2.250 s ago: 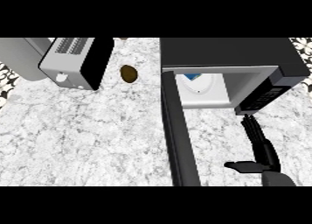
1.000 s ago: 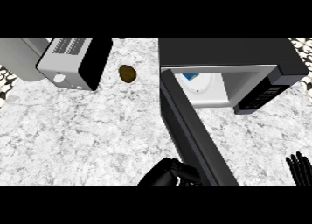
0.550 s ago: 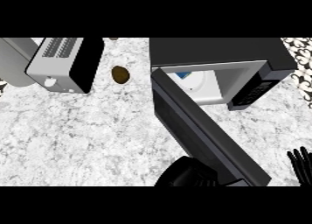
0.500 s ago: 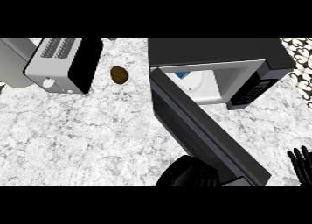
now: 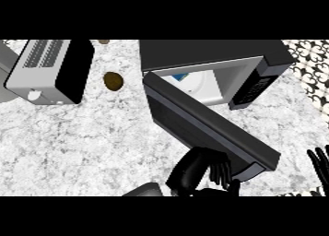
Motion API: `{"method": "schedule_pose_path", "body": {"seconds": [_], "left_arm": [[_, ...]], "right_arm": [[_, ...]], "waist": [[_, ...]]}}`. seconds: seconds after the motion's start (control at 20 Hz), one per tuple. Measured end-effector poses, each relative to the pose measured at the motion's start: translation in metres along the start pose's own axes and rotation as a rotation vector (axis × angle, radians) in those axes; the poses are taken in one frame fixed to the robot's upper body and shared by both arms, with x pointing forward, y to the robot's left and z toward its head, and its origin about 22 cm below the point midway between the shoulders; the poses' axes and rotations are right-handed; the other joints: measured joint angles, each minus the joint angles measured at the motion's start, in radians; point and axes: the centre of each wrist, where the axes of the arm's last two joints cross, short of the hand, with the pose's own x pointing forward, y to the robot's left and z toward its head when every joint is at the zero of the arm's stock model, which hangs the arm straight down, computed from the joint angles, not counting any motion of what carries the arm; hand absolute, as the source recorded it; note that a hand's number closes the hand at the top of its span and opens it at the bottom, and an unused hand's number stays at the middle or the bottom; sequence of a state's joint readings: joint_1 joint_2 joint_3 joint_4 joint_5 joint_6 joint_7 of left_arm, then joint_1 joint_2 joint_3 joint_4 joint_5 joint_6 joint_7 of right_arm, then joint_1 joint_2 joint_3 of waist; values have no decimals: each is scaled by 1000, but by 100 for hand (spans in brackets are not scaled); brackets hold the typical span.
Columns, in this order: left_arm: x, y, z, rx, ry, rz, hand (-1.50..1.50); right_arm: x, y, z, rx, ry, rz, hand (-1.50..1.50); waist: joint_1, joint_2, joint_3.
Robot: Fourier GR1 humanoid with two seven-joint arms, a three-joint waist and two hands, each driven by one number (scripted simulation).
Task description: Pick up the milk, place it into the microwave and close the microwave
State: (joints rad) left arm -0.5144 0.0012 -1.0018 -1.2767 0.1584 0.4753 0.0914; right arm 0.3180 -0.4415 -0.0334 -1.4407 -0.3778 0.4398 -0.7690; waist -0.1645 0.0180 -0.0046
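Faintly, milk [image 5: 182, 79] shows blue, unreadable label marks.

Even, bright light falls on the pale marbled counter [image 5: 78, 138] with hardly any shadow or glare, the white inside of the microwave [image 5: 214, 85] glows brightest, its dark door [image 5: 208, 126] and the toaster [image 5: 48, 69] at far left stay flat-toned, and nothing looks blurred.

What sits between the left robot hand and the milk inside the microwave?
In the head view, the half-swung microwave door lies between them: the left robot hand is at the door's outer face near its free end, and the milk sits behind it in the microwave.
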Motion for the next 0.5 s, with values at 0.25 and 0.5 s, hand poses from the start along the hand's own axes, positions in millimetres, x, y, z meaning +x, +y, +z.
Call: {"method": "schedule_pose_path", "body": {"seconds": [0.25, 0.5], "left_arm": [[7, 17, -18, 112, -45, 44, -150], [13, 36, -37, 248, -69, 65, 150]], "right_arm": [[12, 6, -14, 51, -19, -24, -150], [25, 10, -24, 100, -27, -54, -150]], "waist": [[-37, 10, -1], [-68, 19, -1]]}}
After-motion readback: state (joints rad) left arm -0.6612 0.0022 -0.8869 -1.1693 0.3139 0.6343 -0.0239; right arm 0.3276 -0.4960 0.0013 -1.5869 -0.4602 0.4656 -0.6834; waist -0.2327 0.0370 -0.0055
